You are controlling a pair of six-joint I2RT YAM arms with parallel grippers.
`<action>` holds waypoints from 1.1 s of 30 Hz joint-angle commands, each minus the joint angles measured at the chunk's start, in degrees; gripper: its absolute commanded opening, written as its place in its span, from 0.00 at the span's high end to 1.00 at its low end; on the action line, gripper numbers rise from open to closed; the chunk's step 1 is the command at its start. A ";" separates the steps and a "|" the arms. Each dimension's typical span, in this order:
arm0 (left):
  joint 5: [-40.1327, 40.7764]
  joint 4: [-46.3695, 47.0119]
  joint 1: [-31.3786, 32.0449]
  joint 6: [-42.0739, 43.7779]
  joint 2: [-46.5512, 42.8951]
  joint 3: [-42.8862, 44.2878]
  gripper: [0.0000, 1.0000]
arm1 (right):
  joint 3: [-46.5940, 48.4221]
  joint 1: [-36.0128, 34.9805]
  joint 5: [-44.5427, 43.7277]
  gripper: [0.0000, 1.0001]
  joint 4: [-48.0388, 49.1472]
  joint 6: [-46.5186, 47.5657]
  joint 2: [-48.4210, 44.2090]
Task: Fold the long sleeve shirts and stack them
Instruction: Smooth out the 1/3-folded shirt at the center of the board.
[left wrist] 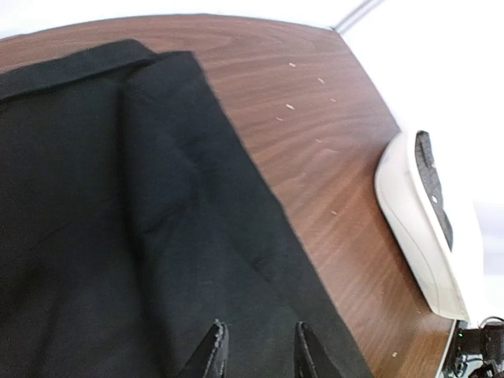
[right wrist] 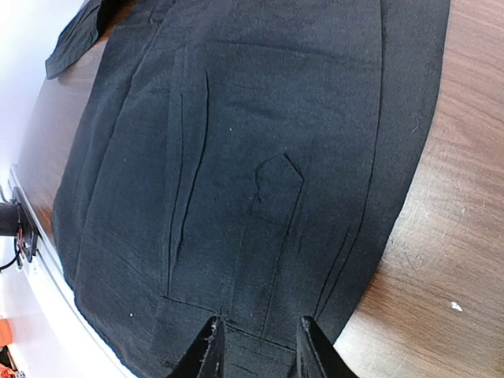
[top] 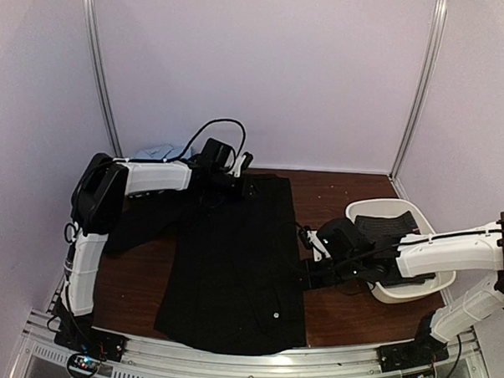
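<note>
L pincer: fingers a bit apart, nothing betw them, hanging just over the far end of the black shirt. R pincer: same narrow gap, empty, over the cloth by the shirt's right edge, abt midway along. Shirt lies flat & lengthwise on the counter, reaching the near edge, w/ one sleeve trailing out to the left. Right of it, not touching, a white tub holds a 2nd dark folded cloth; its pattern is too small to tell.
</note>
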State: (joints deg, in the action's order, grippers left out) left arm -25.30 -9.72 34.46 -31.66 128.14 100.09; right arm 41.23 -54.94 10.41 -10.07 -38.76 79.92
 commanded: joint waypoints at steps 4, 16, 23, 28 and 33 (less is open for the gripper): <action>-3.22 6.76 2.20 -3.77 4.35 -0.08 0.72 | 2.45 0.26 -3.79 0.67 -2.04 0.71 -3.28; -1.79 12.85 0.24 -4.65 11.96 0.29 0.73 | -0.09 0.45 -3.93 0.67 -3.21 -1.05 -6.83; -4.43 13.93 0.21 -4.54 9.52 2.14 0.73 | -0.10 0.57 -5.08 0.67 -5.18 -1.18 -8.87; -3.68 14.92 0.17 -5.88 10.24 5.41 0.73 | -0.01 0.53 -5.05 0.67 -5.07 -1.15 -8.70; -2.39 14.15 0.17 -6.71 15.17 11.55 0.73 | 0.25 0.53 -4.65 0.68 -4.74 -1.14 -8.38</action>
State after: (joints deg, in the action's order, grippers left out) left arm -28.69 1.48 34.87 -37.34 139.31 106.13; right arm 41.65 -54.61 6.98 -14.37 -39.42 72.01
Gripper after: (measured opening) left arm 0.270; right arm 0.325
